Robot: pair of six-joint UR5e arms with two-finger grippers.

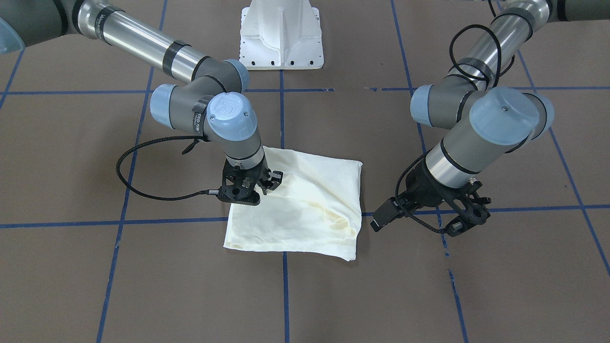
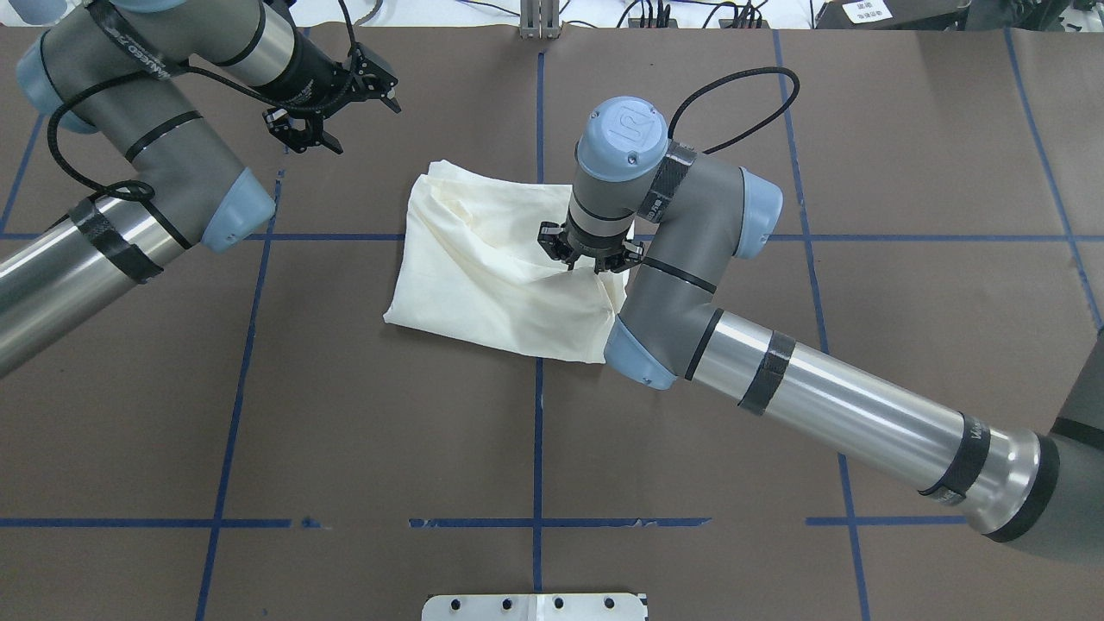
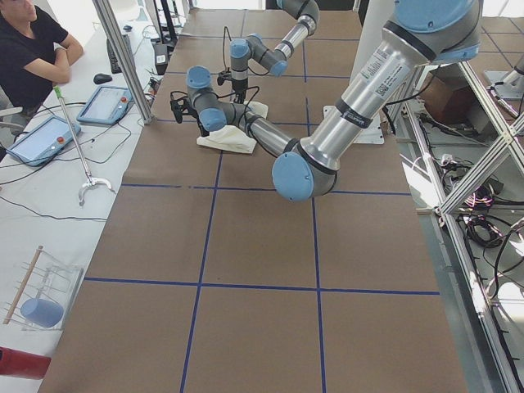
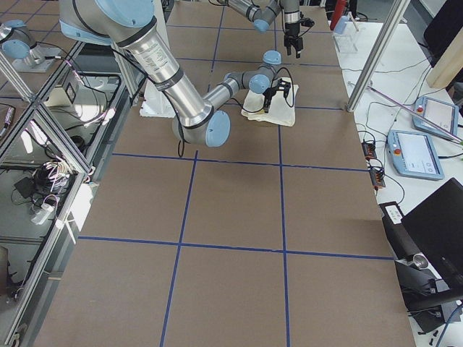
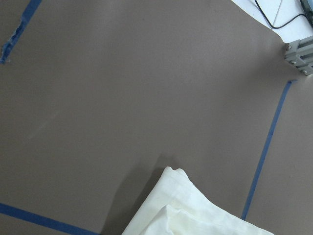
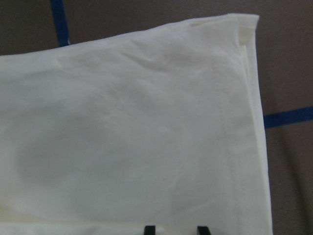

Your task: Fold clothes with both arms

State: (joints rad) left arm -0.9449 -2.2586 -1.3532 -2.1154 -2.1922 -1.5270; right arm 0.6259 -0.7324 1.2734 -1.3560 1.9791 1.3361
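Observation:
The cream-white shirt (image 1: 305, 209) lies folded into a rough square at the table's middle, plain side up, with no print showing. It also shows in the overhead view (image 2: 483, 259) and both wrist views (image 5: 186, 215) (image 6: 146, 122). My right gripper (image 1: 262, 190) (image 2: 591, 263) points straight down onto the shirt's edge nearest that arm. In the right wrist view its fingertips (image 6: 150, 229) stand a little apart just over the cloth, holding nothing. My left gripper (image 1: 469, 216) (image 2: 336, 116) is open and empty, raised over bare table beside the shirt's far left corner.
The white pedestal base (image 1: 281, 38) stands at the robot's side of the table. Blue tape lines (image 2: 539, 431) cross the brown table top. A seated operator (image 3: 33, 41) and tablets (image 3: 106, 105) are beyond the table's far edge.

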